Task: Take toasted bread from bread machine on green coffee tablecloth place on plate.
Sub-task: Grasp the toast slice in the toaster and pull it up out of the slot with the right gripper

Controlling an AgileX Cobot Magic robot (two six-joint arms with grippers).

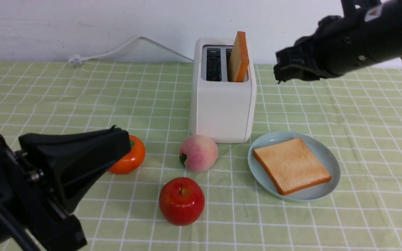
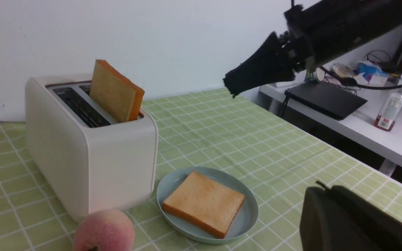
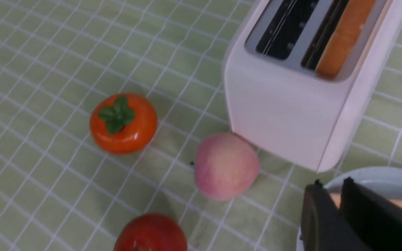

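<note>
Fetching the second slice: right claw (image 1: pixel 280 68) hovering, slightly spread.
Toast (image 1: pixel 238 57) is waiting to its left, probably needing careful pinching.

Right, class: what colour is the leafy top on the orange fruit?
Green, showing best in the right wrist view.

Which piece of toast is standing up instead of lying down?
The toast poking up out of the toaster. The other toast lies flat on the plate.
</note>
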